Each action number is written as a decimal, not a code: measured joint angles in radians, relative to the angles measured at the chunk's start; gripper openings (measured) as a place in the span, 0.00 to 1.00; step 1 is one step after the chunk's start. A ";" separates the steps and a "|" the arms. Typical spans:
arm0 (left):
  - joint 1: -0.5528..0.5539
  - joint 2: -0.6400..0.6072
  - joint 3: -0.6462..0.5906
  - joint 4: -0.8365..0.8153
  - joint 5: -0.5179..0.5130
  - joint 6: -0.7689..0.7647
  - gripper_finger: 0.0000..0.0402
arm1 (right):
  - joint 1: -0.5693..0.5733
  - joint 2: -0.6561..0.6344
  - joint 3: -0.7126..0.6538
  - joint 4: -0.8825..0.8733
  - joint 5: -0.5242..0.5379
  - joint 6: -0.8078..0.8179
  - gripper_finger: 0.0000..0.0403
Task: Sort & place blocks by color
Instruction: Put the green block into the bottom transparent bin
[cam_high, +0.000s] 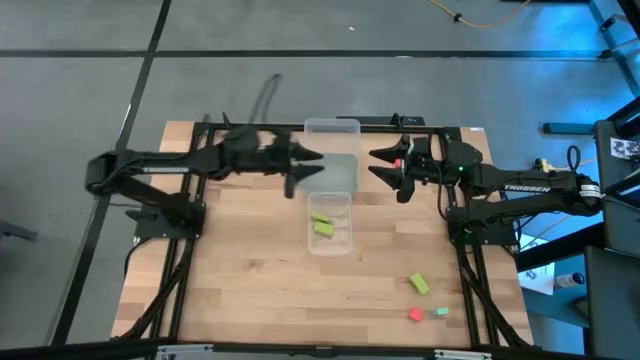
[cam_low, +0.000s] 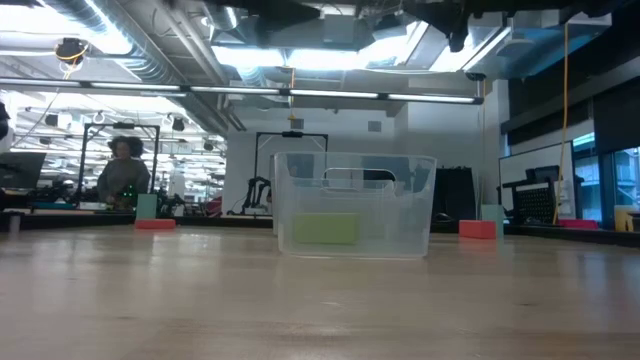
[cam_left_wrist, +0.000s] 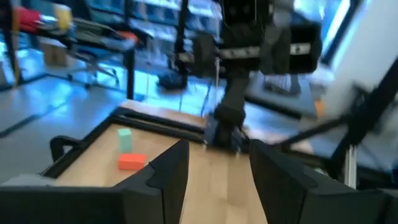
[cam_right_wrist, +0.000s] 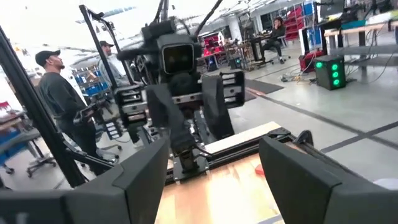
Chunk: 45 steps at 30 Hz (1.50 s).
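Three clear trays stand in a row down the table's middle. The near tray (cam_high: 330, 240) holds lime blocks (cam_high: 322, 225), which also show in the low view (cam_low: 325, 228). A lime block (cam_high: 419, 285), a red block (cam_high: 416, 314) and a mint block (cam_high: 441, 311) lie on the table at the near right. A red block (cam_left_wrist: 132, 161) and a mint block (cam_left_wrist: 125, 138) lie near a far corner of the table. My left gripper (cam_high: 308, 165) is open and empty above the middle tray (cam_high: 345, 172). My right gripper (cam_high: 378, 164) is open and empty to that tray's right.
The far tray (cam_high: 332, 128) stands at the table's far edge. More red (cam_low: 155, 224) (cam_low: 477, 229) and mint (cam_low: 147, 206) blocks show far back on both sides in the low view. People stand in the room beyond the table (cam_right_wrist: 53, 93). Bare wood lies at the near left (cam_high: 240, 290).
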 joint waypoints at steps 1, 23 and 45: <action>-0.001 -0.035 -0.045 0.044 -0.011 -0.018 0.40 | 0.000 0.000 0.013 -0.044 -0.004 0.020 0.63; -0.005 -0.253 -0.198 0.106 -0.146 0.010 0.40 | 0.662 0.273 0.223 -1.349 -0.269 1.229 0.63; -0.005 -0.253 -0.198 0.106 -0.150 0.008 0.40 | 0.795 0.592 0.135 -1.103 -0.207 1.436 0.63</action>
